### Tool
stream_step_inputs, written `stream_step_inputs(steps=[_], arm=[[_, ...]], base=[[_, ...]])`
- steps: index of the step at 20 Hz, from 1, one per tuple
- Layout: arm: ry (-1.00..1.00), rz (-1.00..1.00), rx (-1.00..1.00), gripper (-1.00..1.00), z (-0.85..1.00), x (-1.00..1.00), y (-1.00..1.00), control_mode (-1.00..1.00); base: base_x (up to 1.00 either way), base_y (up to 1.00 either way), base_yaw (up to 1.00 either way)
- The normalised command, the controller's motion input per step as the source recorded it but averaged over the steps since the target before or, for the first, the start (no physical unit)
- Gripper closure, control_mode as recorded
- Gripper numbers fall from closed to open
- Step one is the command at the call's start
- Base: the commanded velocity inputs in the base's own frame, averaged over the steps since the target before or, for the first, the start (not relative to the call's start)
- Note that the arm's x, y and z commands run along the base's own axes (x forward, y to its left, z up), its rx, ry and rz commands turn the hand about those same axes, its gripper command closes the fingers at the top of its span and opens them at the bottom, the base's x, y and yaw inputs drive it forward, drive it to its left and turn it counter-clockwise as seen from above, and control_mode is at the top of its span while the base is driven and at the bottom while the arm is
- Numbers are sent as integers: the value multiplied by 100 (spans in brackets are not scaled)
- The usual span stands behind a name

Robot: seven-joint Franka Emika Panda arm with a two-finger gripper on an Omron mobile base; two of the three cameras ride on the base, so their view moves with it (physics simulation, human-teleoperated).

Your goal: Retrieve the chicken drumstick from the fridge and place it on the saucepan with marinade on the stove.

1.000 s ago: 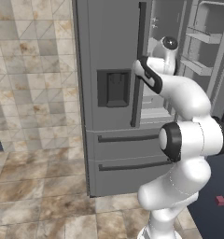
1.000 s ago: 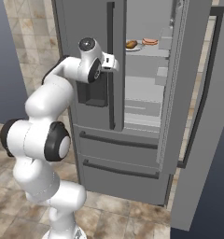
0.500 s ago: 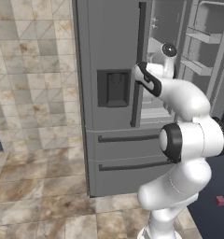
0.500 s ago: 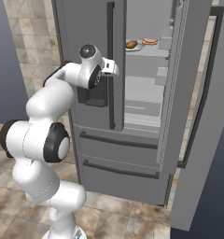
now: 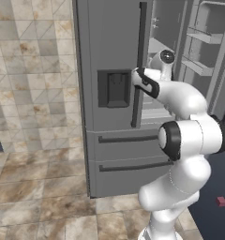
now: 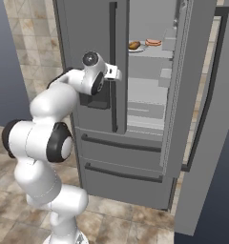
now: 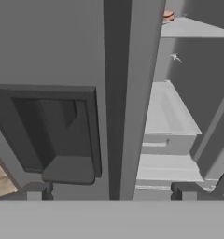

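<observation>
Fridge point(image 6: 92, 28) right door is swung open, left door shut. The chicken drumstick point(image 6: 134, 45) sits on a plate point(image 6: 139, 49) on the upper shelf point(image 6: 150, 53) inside, next to another food item point(image 6: 153, 42), reddish and flat, further right on the same shelf. In the hand view only an orange-brown scrap point(image 7: 168, 16) shows at the top, on that upper shelf; can't tell which of the two foods it is.

Gripper point(image 7: 111, 190) is in front of the closed left door, level with the dispenser panel point(image 6: 98, 95) and beside the long door handle point(image 6: 113, 71). Fingers point(image 7: 39, 190) are spread wide, nothing between them. The drumstick is well above and to the right of the hand.

Handling, my read:
- Small and light, weight is no issue.
- Skin probably slick; tapered bone end likely to squirt out of a pinch.
- Meat is soft, so it should give a bit under the fingers, which helps grip. Not fragile.
- Best hold: across the thick meaty end, fingers square to the long axis.
- It lies low on the plate, so fingers need to straddle it without catching the plate rim.
- Too small in these views to read its exact orientation; needs a closer look before committing.
- Shelf space looks tight, and the neighbouring food is near, so approach from the open front.
</observation>
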Motion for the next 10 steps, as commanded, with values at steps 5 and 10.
stream_step_inputs(steps=[5,10], arm=[[-4,0,0,-100,-9,29,0,-100],[-4,0,0,-100,-6,26,0,-100]], base=[[0,0,0],[0,0,0]])
